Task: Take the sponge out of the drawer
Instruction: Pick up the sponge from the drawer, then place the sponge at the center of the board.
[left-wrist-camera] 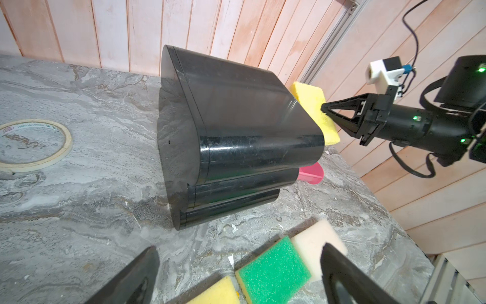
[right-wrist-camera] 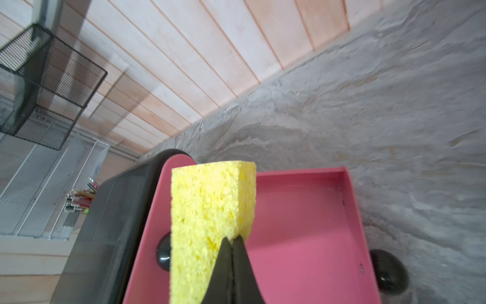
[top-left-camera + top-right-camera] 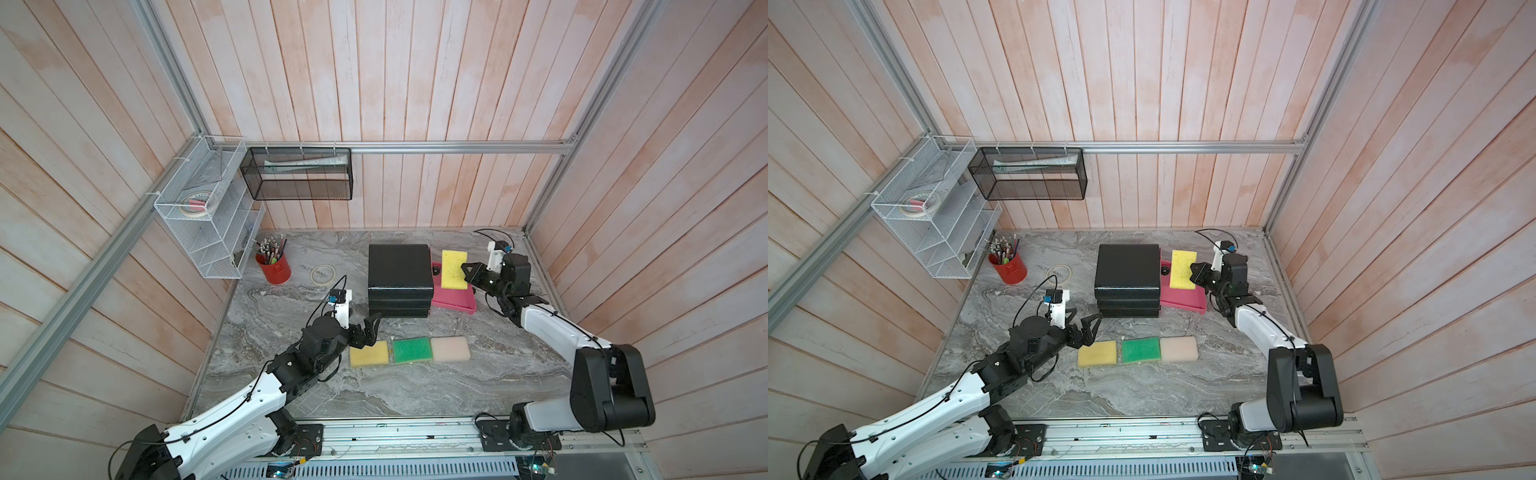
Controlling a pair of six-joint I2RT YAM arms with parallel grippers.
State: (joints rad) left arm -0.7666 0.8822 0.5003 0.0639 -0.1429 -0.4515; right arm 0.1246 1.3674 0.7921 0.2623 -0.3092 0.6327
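Currently the right tool (image 3: 465, 271) is pinching the yellow sponge (image 3: 451, 266) above the pink drawer (image 3: 454, 301) of the black cabinet (image 3: 399, 270); the left tool (image 3: 372, 331) is hanging wide open near it

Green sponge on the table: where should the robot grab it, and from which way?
Probably from straight above, with the jaws across the green sponge at its two free edges: the one nearest the robot and the one facing the black drawer unit. It lies flat, and the yellow sponge and cream sponge crowd its other two sides.
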